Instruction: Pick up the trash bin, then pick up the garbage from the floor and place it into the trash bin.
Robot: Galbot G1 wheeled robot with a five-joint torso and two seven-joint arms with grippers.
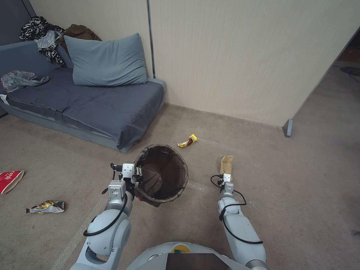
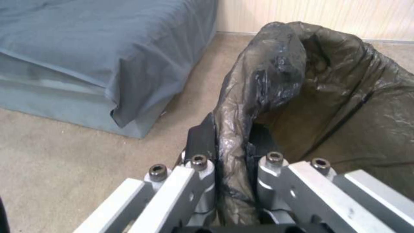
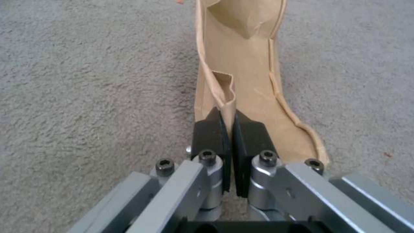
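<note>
A: What is the biggest thing here?

B: A low grey-blue fabric sofa [image 1: 86,101] at the far left, against the pale panelled wall [image 1: 232,56]. In front of it, above the beige carpet floor [image 1: 307,180], is the small round trash bin with a dark brown bag liner [image 1: 162,175].

A: Is the bin picked up?

B: I judge yes. The left gripper [image 2: 231,161] has its jaws clamped on the lined rim at the bin's left side, and the bin hangs tilted, mouth up.

A: And the garbage?

B: The right gripper [image 3: 227,127] is low at the right, jaws together on one thin side wall of a flattened tan paper tray [image 3: 245,74]. The tray lies just right of the bin, apart from it. So the step in hand is picking up that tray.

A: What does the next move call for?

B: Lifting the tray without it slipping, then carrying it left over the bin's mouth and letting go.

A: Other litter?

B: A yellow snack wrapper [image 1: 187,141] just beyond the bin, a crumpled wrapper [image 1: 47,206] near left, and a red-and-white paper cup [image 1: 10,180] at the left edge.
</note>
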